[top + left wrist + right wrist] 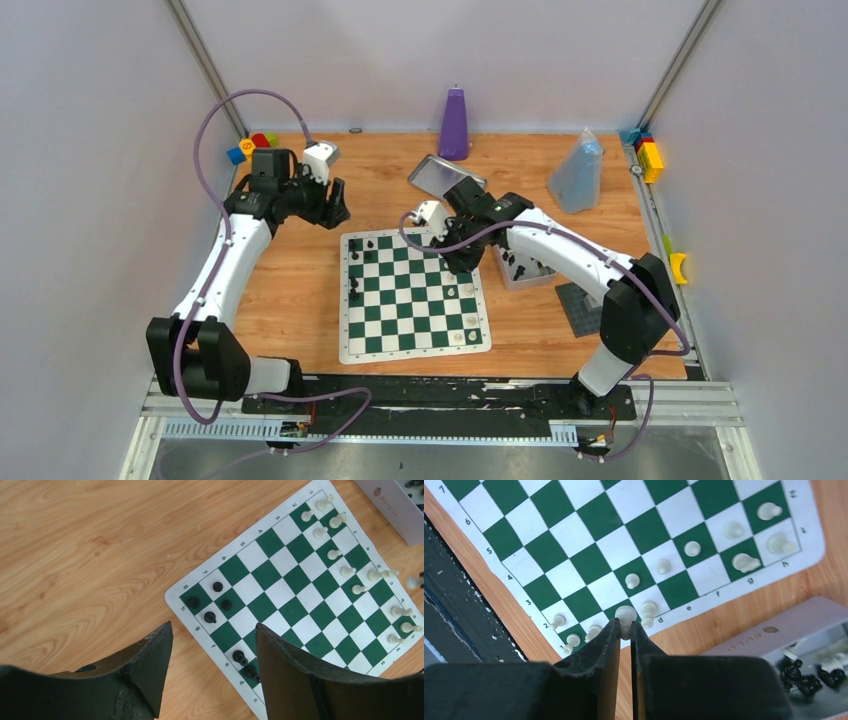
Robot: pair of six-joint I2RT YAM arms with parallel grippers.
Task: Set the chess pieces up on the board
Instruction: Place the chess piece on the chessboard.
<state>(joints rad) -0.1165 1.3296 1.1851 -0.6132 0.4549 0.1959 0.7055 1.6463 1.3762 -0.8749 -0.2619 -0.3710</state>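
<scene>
Right fingers (616,630) pinch a cream-white piece (625,614) high over the board (564,535), at its white back rank. A neighbouring white piece (648,611) stands just beside, so a crooked release could topple both. Left fingers (155,655) hang spread and empty off the board's black corner.

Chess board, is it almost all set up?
Not yet. Many white pieces stand in two rows on the board, but only a few black pieces are placed. The right jaws are shut on another white piece over the board's edge row. More pieces wait in the box; the left jaws hang open, empty.
</scene>
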